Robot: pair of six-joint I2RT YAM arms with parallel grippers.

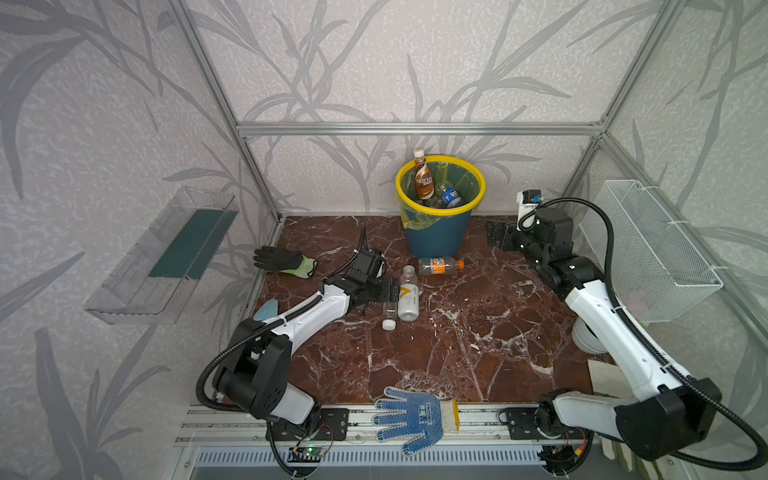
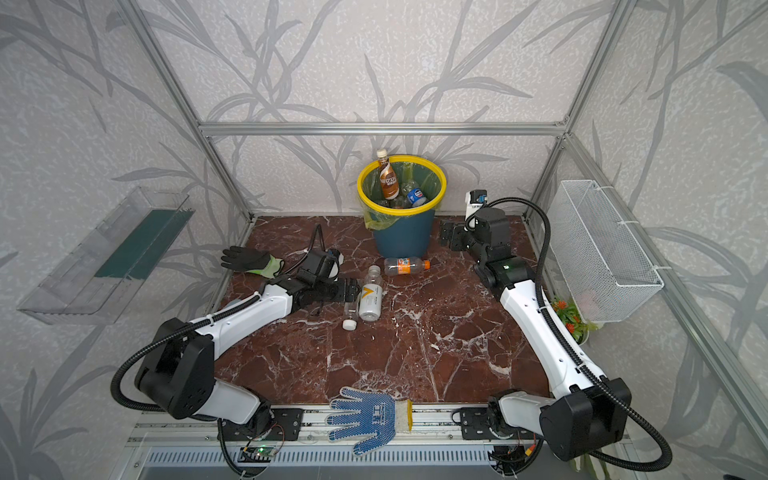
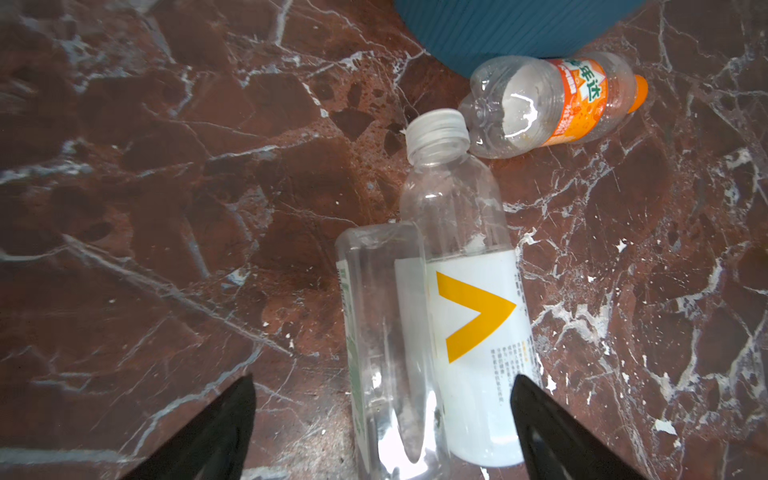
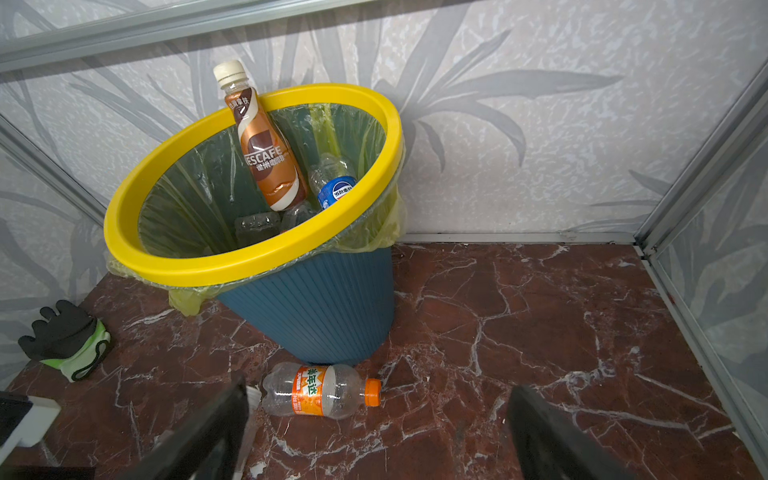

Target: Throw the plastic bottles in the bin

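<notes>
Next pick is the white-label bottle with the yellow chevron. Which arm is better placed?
Left. The left gripper is open, right at the white-label bottle and the clear bottle beside it; the right gripper hovers by the bin, nearer the orange-label bottle.

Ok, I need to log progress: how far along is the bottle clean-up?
Done: several bottles lie in the bin, among them a brown coffee bottle leaning on its rim. In hand: nothing gripped; the open left gripper straddles a white-label bottle and a clear bottle on the marble top. Left: those two and the orange-label bottle by the bin's base; the right gripper is open and empty.
</notes>
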